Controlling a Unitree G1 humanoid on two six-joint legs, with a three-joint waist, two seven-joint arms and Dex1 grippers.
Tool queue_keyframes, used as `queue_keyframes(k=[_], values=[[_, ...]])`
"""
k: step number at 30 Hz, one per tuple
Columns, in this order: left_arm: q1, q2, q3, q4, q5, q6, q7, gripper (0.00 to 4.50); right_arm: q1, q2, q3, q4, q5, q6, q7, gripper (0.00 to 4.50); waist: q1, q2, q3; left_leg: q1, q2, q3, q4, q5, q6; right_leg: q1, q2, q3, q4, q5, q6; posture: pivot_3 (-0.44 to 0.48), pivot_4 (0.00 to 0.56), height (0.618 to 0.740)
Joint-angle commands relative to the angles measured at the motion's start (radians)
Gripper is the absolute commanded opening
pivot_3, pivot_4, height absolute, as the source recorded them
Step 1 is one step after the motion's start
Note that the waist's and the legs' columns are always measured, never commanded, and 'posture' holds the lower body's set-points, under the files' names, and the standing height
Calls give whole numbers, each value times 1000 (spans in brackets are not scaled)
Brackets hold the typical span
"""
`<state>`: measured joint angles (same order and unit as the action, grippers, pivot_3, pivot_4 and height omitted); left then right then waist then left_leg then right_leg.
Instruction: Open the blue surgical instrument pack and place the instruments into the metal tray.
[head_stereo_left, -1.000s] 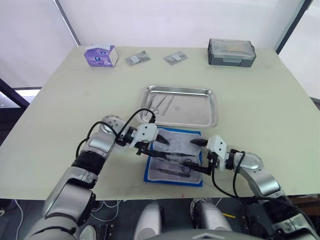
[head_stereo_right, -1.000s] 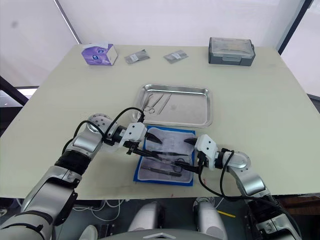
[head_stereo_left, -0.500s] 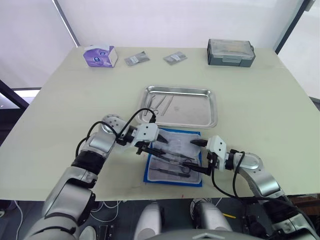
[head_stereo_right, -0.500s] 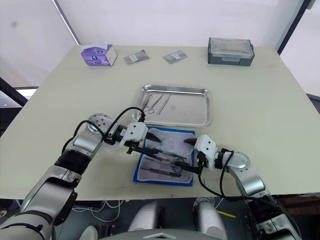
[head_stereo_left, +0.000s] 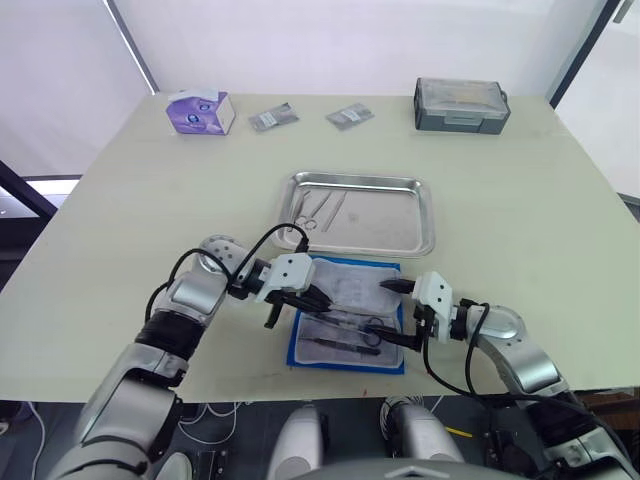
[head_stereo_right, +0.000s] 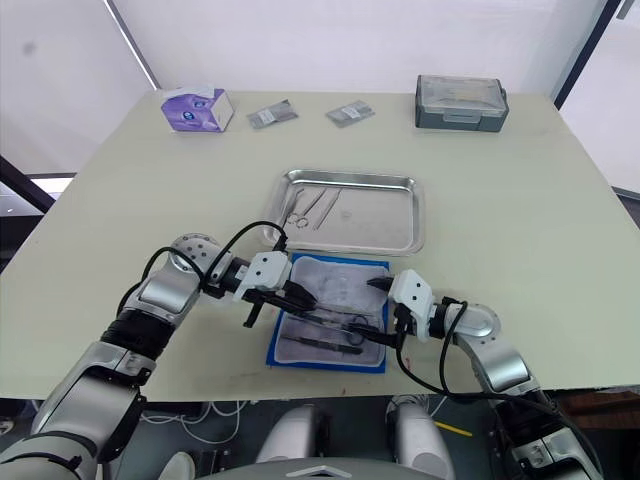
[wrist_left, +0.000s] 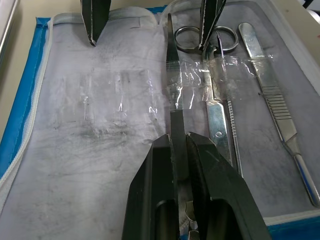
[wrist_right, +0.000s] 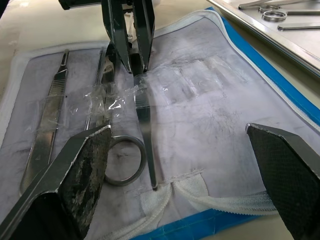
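Lower centre of the head views: blue surgical instrument pack (head_stereo_left: 348, 318) lying unfolded, pale grey lining up, just below the shiny metal tray (head_stereo_left: 358, 213). Left gripper (wrist_left: 179, 145) clenched on straight tweezers (wrist_left: 174, 100). Right gripper (wrist_right: 175, 165) spread wide over the ring-handled scissors (wrist_right: 116, 145).

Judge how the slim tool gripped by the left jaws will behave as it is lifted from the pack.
The tool looks like rigid metal, so it likely stays straight. Clear tape crosses it, so it may snag and tug the soft pack. Its smooth, thin blade could slip in the left gripper.
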<state>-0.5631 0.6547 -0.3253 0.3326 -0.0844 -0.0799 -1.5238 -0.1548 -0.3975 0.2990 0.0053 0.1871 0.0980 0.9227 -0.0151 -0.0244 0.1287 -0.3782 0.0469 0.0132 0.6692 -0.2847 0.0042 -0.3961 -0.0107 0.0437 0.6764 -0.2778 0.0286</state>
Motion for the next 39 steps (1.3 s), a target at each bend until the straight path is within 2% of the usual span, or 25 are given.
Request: queue_keyframes(k=[1, 8, 14, 33, 39], values=[[1, 28, -18, -51, -9, 53, -53, 36, 56, -30, 43, 87, -49, 59, 5, 4500, 0, 0, 0, 0, 0, 0, 0, 0, 0, 0, 0, 0, 0, 0, 0, 0, 150, 731], [-23, 59, -13, -159, -16, 184, -53, 36, 57, -27, 44, 86, -49, 61, 4, 4500, 0, 0, 0, 0, 0, 0, 0, 0, 0, 0, 0, 0, 0, 0, 0, 0, 150, 731], [-45, 121, -18, -240, -14, 281, -68, 36, 58, -26, 44, 87, -49, 60, 4, 4500, 0, 0, 1, 0, 0, 0, 0, 0, 0, 0, 0, 0, 0, 0, 0, 0, 150, 731], [-64, 234, 18, -252, -74, 328, -85, 36, 53, -26, 45, 95, -46, 61, 14, 4500, 1, 0, 1, 0, 0, 0, 0, 0, 0, 0, 0, 0, 0, 0, 0, 0, 150, 731], [-70, 302, 17, -256, -102, 329, -91, 36, 44, -26, 46, 107, -50, 53, 20, 4500, 1, 0, 2, 0, 0, 0, 0, 0, 0, -1, 0, 0, 0, 0, 0, 0, 150, 731]])
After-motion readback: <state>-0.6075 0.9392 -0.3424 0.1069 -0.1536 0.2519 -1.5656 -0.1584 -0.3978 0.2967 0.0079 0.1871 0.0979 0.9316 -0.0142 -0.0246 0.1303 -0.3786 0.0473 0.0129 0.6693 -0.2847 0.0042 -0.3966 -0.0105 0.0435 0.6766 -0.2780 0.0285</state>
